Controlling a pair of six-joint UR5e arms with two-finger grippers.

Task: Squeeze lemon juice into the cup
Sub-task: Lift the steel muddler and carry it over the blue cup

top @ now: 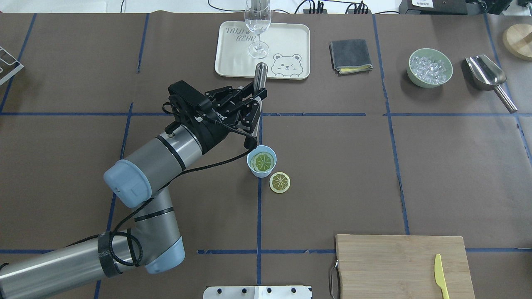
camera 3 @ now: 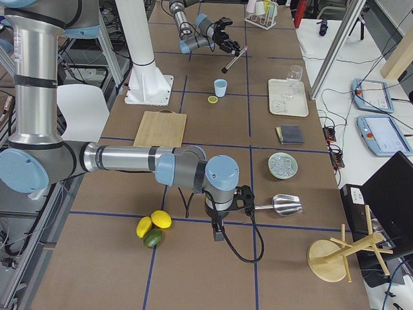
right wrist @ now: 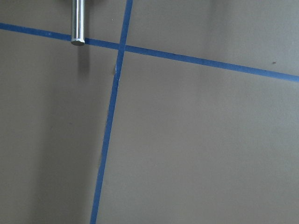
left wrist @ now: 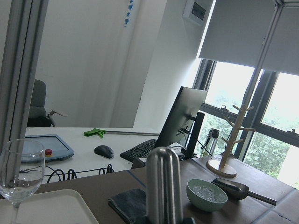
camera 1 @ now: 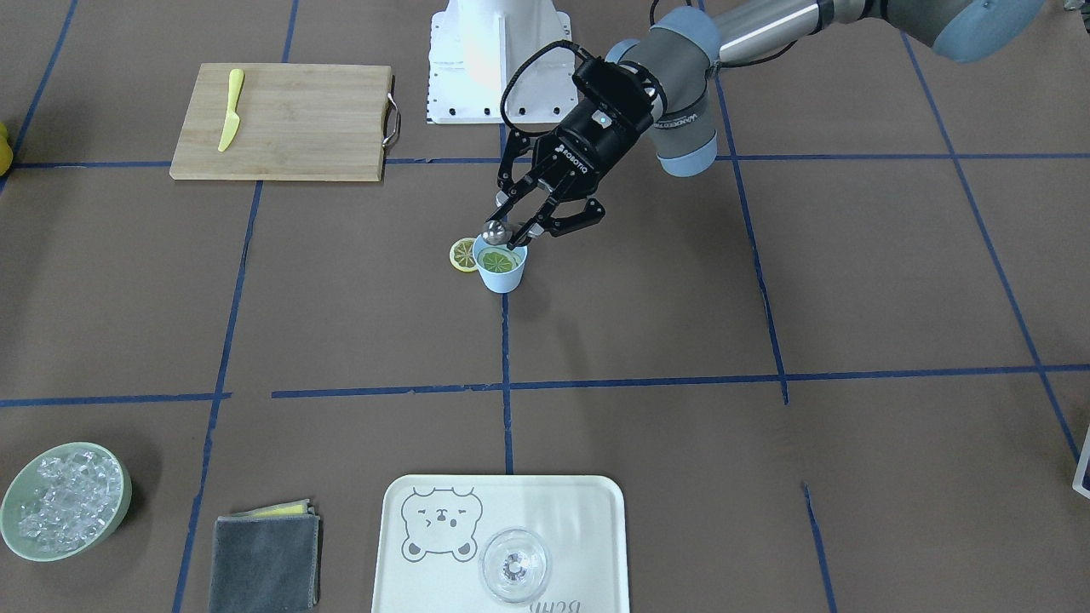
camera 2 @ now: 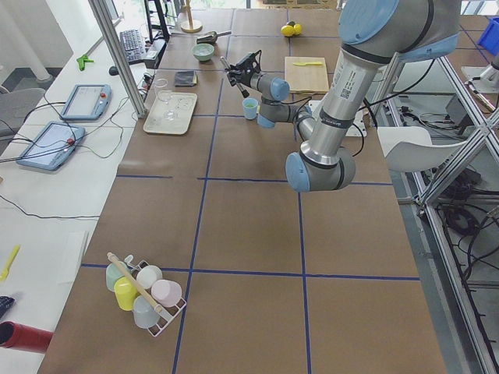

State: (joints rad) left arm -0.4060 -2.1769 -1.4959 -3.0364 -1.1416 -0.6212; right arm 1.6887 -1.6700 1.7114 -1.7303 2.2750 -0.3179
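Observation:
The light-blue cup (camera 1: 501, 279) stands near the table's middle, with one lemon slice (camera 1: 499, 260) lying inside it. A second lemon slice (camera 1: 464, 254) lies flat on the table, touching or almost touching the cup. In the overhead view the cup (top: 259, 174) holds its slice (top: 263, 162), and the other slice (top: 279, 182) lies beside it. My left gripper (camera 1: 516, 226) is shut on a tilted metal rod (top: 260, 77), whose black end hangs above the cup. My right gripper (camera 3: 242, 200) shows only in the exterior right view, next to a metal scoop (camera 3: 284, 205). It is open.
A wooden cutting board (top: 399, 265) with a yellow plastic knife (top: 440, 274) lies near the robot's base. A tray (top: 232, 62) with a stemmed glass (top: 258, 25), a grey cloth (top: 350, 55) and a green bowl of ice (top: 429, 67) lie at the far side.

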